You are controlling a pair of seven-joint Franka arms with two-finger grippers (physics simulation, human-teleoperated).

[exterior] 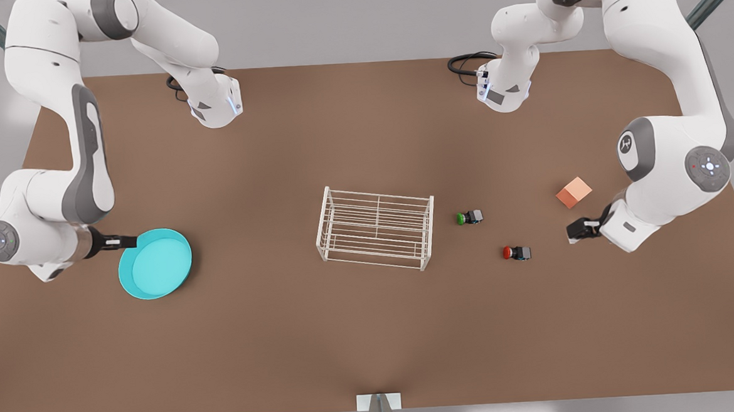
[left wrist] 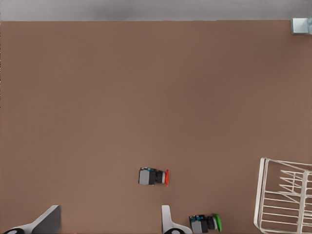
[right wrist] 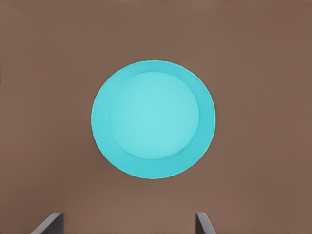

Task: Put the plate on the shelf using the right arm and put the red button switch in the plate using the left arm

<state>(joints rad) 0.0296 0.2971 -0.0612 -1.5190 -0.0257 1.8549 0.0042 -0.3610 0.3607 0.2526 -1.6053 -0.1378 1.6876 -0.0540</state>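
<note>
The turquoise plate (exterior: 155, 263) (right wrist: 153, 119) lies flat on the brown table at the front view's left. My right gripper (exterior: 121, 242) (right wrist: 127, 224) hovers by the plate's rim, open, holding nothing. The white wire shelf (exterior: 375, 227) (left wrist: 285, 200) stands mid-table with a bare top. The red button switch (exterior: 516, 253) (left wrist: 154, 176) lies on its side to the shelf's right in the front view. My left gripper (exterior: 578, 228) (left wrist: 108, 225) is open, a short way to the front view's right of that switch, apart from it.
A green-capped switch (exterior: 470, 217) (left wrist: 205, 223) lies between the shelf and the red one. An orange-pink cube (exterior: 573, 192) sits just behind my left gripper. A small grey bracket (exterior: 378, 401) marks the table's near edge. Open brown table lies between plate and shelf.
</note>
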